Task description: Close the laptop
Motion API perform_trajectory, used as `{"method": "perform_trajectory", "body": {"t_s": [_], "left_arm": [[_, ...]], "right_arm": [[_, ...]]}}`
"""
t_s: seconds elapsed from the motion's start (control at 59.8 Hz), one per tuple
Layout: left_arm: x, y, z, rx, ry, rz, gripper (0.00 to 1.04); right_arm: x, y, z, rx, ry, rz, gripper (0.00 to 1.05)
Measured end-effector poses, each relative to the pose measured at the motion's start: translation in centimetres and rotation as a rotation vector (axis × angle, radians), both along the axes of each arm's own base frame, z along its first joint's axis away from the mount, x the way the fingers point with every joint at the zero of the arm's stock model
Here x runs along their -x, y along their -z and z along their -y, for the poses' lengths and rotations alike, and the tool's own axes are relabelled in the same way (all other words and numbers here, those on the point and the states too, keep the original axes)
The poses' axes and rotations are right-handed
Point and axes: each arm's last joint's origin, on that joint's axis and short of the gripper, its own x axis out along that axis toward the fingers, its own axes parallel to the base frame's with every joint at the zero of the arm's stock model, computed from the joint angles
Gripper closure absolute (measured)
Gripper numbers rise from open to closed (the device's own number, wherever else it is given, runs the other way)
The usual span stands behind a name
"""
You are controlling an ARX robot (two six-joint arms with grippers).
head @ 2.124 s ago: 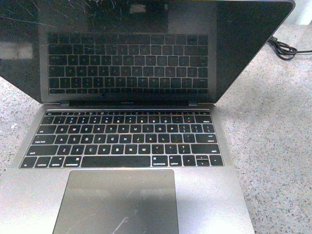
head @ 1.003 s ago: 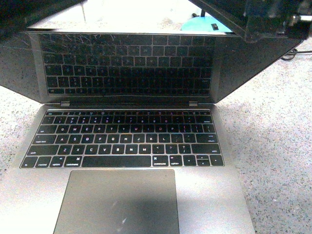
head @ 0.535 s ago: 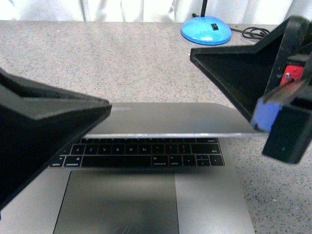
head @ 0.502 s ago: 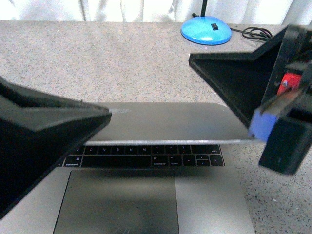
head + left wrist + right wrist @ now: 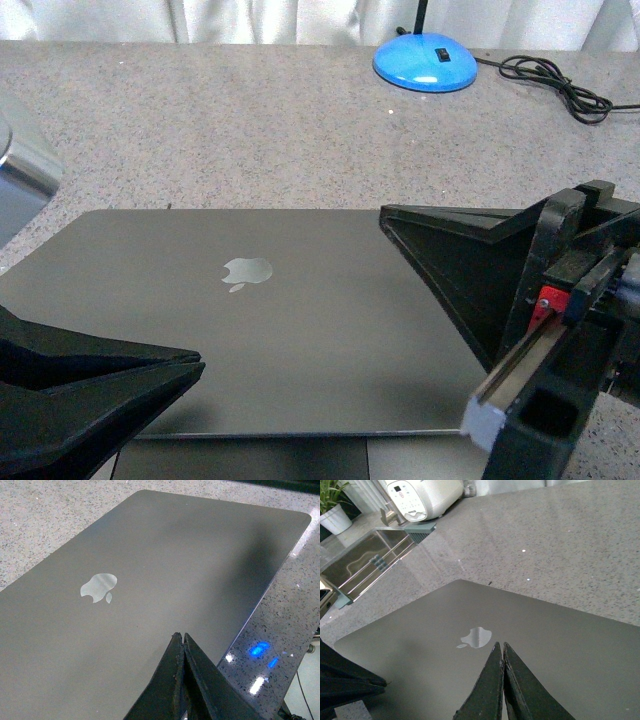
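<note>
The space-grey laptop [image 5: 300, 320] lies on the speckled counter with its lid folded down low, apple logo up. A thin strip of its base and trackpad [image 5: 240, 460] shows under the lid's front edge. My left gripper [image 5: 198, 362] is shut, its tip over the lid's near left part; in the left wrist view [image 5: 180, 636] it hovers just over the lid [image 5: 150, 570]. My right gripper [image 5: 385, 212] is shut, its tip over the lid's far right part; in the right wrist view [image 5: 500, 645] it points at the logo [image 5: 476, 637]. Screen and keys are hidden.
A blue lamp base [image 5: 424, 62] and a black cable [image 5: 550, 80] lie at the back right of the grey counter [image 5: 250, 130]. A shiny metal object [image 5: 25, 165] is at the left edge. The right wrist view shows a sink [image 5: 365, 560] and a white appliance [image 5: 422, 497].
The lid has swung down from upright to nearly flat on the base, covering the keys. Both shut grippers came into view and moved down and toward me with it.
</note>
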Motion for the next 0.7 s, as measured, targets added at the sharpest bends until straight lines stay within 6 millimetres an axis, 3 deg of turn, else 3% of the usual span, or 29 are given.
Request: {"method": "perform_trajectory", "body": {"t_s": [0.284, 0.468, 0.702], "left_arm": [[-0.4, -0.1, -0.6, -0.082, 0.01, -0.054, 1.01], [-1.8, -2.1, -1.7, -0.113, -0.054, -0.066, 1.01], [-1.4, -2.0, -2.4, -0.183, -0.035, -0.098, 1.01]], "right_arm": [[-1.4, -2.0, 1.1, 0.018, 0.072, 0.066, 1.04], [-2.2, -3.4, 2.4, 0.083, 0.244, 0.156, 1.04], [-2.4, -4.1, 3.5, 0.151, 0.345, 0.213, 1.04]]}}
